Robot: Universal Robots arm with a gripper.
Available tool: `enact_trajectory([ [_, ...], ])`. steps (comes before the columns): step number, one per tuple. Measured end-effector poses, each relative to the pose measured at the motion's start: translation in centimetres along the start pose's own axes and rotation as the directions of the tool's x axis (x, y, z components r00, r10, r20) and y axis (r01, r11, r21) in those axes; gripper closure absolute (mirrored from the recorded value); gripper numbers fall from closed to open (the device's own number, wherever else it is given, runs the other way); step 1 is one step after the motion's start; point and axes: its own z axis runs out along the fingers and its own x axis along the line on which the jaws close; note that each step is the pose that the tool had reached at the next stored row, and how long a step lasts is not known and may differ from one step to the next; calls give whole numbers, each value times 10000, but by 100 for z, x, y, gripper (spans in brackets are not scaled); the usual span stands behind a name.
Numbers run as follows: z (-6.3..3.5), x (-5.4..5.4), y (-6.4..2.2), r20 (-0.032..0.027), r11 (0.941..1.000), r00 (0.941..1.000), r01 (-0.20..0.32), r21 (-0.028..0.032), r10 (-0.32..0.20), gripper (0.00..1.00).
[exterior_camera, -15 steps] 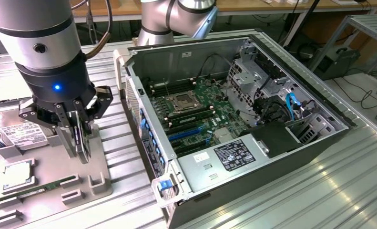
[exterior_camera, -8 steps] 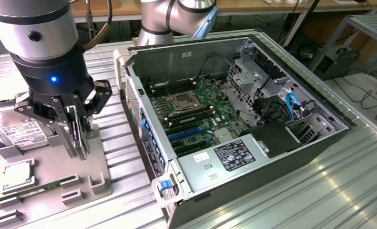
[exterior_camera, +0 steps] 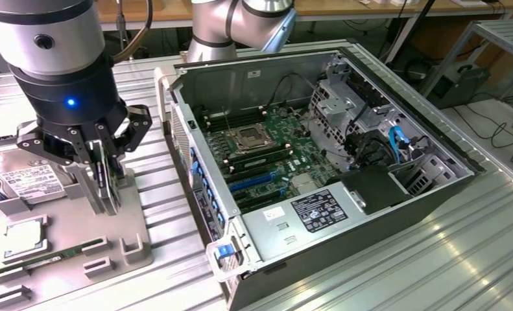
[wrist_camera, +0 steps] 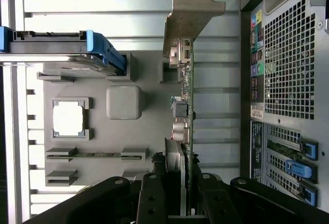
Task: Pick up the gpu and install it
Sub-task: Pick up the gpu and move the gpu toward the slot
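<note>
End effector (wrist_camera: 181,178) clamps the gpu (wrist_camera: 187,112) standing on edge in the gray tray (wrist_camera: 149,134).

Exterior view looks down obliquely, wrist view straight down (tray (exterior_camera: 66,228) (wrist_camera: 149,131) shared).

gripper (exterior_camera: 106,197): black, below a black wrist with one blue light.
gpu (wrist_camera: 189,106): green board edge and silver bracket, between the gripper's fingers.
tray (exterior_camera: 66,227): plain matte grey, beneath the gripper.
hard drive (exterior_camera: 23,178): silver with a white printed label and blue carrier, just beside the gripper.
RAM stick (exterior_camera: 53,256): green, near the gripper.
table (exterior_camera: 412,259): silver, ribbed in parallel stripes.
computer case (exterior_camera: 265,253): dark grey, well apart from the gripper.
motherboard (exterior_camera: 274,149): green, with blue slots.
cable (exterior_camera: 397,146): bright blue.
label (exterior_camera: 318,210): black with white print.
rear grille (wrist_camera: 288,64): grey, regular pattern of holes.
</note>
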Motion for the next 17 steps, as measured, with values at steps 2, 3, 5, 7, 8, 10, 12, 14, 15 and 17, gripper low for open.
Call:
enact_trajectory([
  [2,-5,0,0,0,10000,10000,0,0,0,72],
  [3,-9,0,0,0,10000,10000,0,1,0,72],
  [5,-16,0,1,0,10000,10000,0,0,0,72],
  [7,-21,0,1,2,10000,10000,0,-1,0,72],
  [8,-24,0,1,1,10000,10000,0,-1,0,72],
  [10,-29,0,1,1,10000,10000,0,-1,0,72],
  [12,-38,0,1,-2,10000,10000,0,2,0,72],
  [14,-47,0,1,1,10000,10000,0,-1,0,72],
  [15,-50,-1,1,1,10000,10000,0,-1,0,72],
  [17,-57,0,2,0,10000,10000,0,0,0,72],
])
